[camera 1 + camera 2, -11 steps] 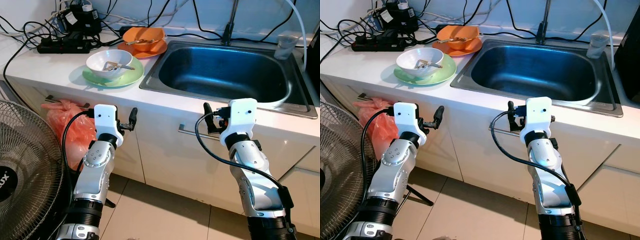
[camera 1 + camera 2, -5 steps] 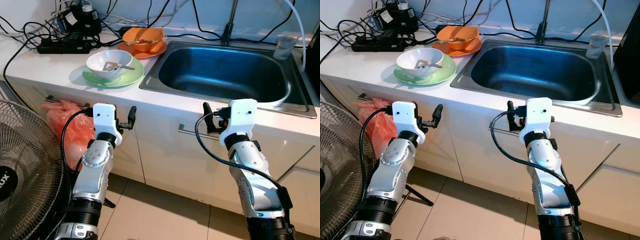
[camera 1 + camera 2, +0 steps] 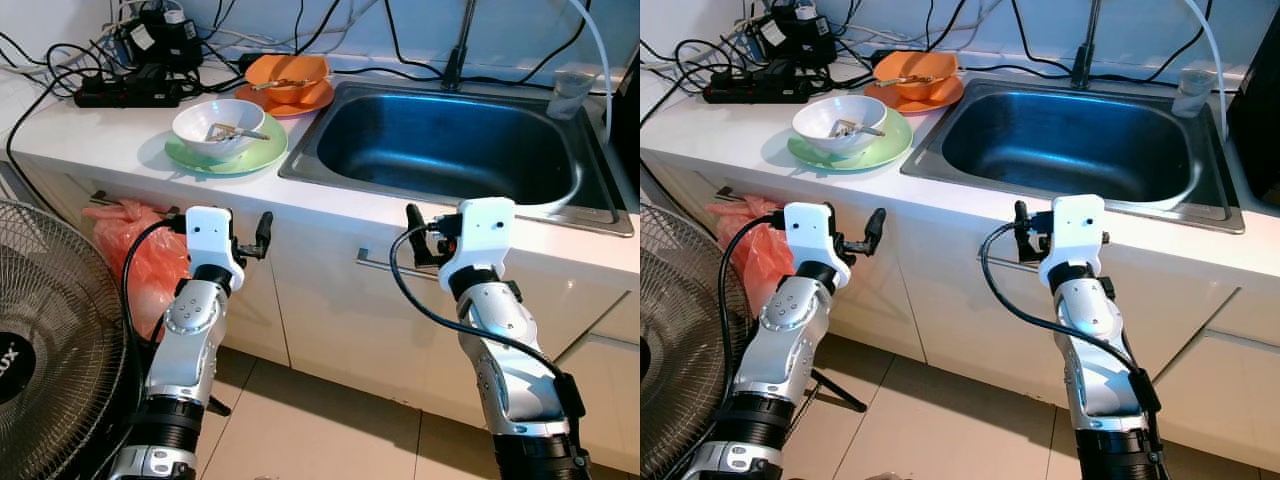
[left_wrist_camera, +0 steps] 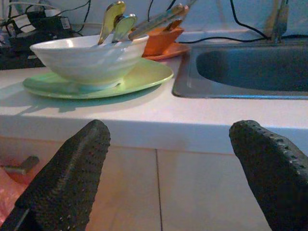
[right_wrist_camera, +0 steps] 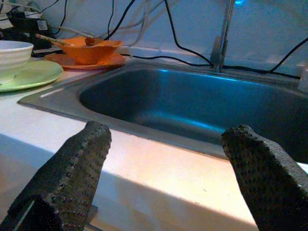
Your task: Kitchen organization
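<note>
- Since the earlier frames almost nothing has shifted — both arms stay raised in front of the cabinet doors, and the left claw point(image 3: 264, 232) sits only a shade higher than a second ago.
- Left claw: fingers point(image 4: 67, 178) spread wide apart, holding nothing, level with the front edge of the table point(image 3: 120, 135) and facing the white bowl point(image 3: 218, 126).
- Right claw point(image 3: 415, 232): fingers point(image 5: 72, 178) also spread apart and empty, held just before the table edge, facing the steel sink point(image 3: 450, 145).
- White bowl stands on a green plate point(image 3: 255, 157) on the table, left of the sink; metal spoons point(image 4: 115, 21) lean inside it.
- Behind it, an orange bowl point(image 3: 288, 72) rests on an orange plate point(image 3: 300, 102) — utensils lie across that bowl too.
- Black power strip point(image 3: 125, 92) and tangled cables lie at the back left of the table.
- Clear glass point(image 3: 572, 92) stands at the sink's far right corner, near the tap point(image 3: 458, 50).
- Red plastic bag point(image 3: 135, 250) hangs against the cabinet below; a fan point(image 3: 50, 340) stands at the robot's left.
</note>
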Motion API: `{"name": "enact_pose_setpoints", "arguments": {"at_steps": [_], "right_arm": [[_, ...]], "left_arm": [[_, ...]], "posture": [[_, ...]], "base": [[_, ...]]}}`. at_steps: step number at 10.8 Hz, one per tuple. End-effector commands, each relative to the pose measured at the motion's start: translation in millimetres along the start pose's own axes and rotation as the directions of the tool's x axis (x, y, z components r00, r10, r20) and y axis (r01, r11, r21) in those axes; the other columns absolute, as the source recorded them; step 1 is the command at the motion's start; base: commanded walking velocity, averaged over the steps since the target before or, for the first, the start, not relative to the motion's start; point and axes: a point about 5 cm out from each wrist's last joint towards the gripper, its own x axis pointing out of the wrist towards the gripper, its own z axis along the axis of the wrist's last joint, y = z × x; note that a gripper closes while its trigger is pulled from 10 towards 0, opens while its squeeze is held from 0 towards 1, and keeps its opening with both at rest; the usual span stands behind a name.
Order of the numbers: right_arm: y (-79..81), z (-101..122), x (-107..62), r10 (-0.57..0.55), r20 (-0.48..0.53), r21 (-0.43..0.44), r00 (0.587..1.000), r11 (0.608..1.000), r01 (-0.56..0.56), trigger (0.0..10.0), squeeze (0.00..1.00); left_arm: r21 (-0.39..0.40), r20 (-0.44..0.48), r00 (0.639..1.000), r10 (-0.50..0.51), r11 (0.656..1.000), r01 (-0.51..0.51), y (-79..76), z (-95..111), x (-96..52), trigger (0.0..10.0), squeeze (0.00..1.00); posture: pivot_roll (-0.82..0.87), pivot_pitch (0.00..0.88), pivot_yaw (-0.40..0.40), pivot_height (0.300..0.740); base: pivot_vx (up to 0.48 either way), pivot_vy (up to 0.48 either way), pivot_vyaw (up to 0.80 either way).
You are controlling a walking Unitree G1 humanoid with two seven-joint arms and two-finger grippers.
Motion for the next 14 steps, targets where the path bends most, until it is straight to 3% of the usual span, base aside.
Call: {"name": "enact_pose_setpoints", "arguments": {"at_steps": [1, 3, 5, 8, 10, 14], "right_arm": [[-0.1, 8, -1.0, 0.005, 0.044, 0.018, 0.999, 1.000, -0.005, 10.0, 0.00], [1.1, 27, -1.2, 0.014, 0.128, -0.018, 0.992, 1.000, -0.011, 10.0, 0.00], [-0.3, 44, -0.3, 0.017, 0.194, -0.030, 0.981, 0.999, -0.011, 10.0, 0.00], [-0.6, 49, -2.9, 0.022, 0.208, -0.035, 0.978, 0.999, -0.015, 10.0, 0.00], [-0.2, 51, -3.9, 0.030, 0.216, -0.047, 0.976, 0.999, -0.020, 10.0, 0.00], [1.2, 53, -3.3, 0.043, 0.227, -0.061, 0.973, 0.998, -0.030, 10.0, 0.00]], "left_arm": [[0.010, 0.076, 0.997, -0.012, 1.000, 0.011, -3.0, 21, 5.8, 10.0, 0.00], [0.036, 0.214, 0.977, -0.022, 0.999, 0.015, -7.1, 57, 10.0, 10.0, 0.00], [0.032, 0.288, 0.958, -0.013, 0.999, 0.004, -8.5, 79, 11.1, 10.0, 0.00], [0.010, 0.292, 0.956, -0.025, 1.000, 0.023, -7.7, 84, 8.6, 10.0, 0.00], [-0.003, 0.310, 0.948, -0.075, 0.997, 0.080, -13.2, 91, 8.0, 10.0, 0.00], [-0.019, 0.345, 0.935, -0.076, 0.996, 0.088, -15.6, 106, 9.7, 10.0, 0.00]], "posture": [[-0.04, 0.000, 0.072, 0.740], [-0.03, 0.000, 0.064, 0.740], [-0.03, 0.000, 0.060, 0.740], [-0.03, 0.000, 0.059, 0.740], [-0.03, 0.000, 0.059, 0.740], [-0.04, 0.000, 0.061, 0.740]], "base": [[0.000, 0.000, 0.00], [0.000, 0.000, 0.00], [0.000, 0.000, 0.00], [0.000, 0.000, 0.00], [0.420, 0.000, 0.00], [0.466, 0.000, 0.00]]}}
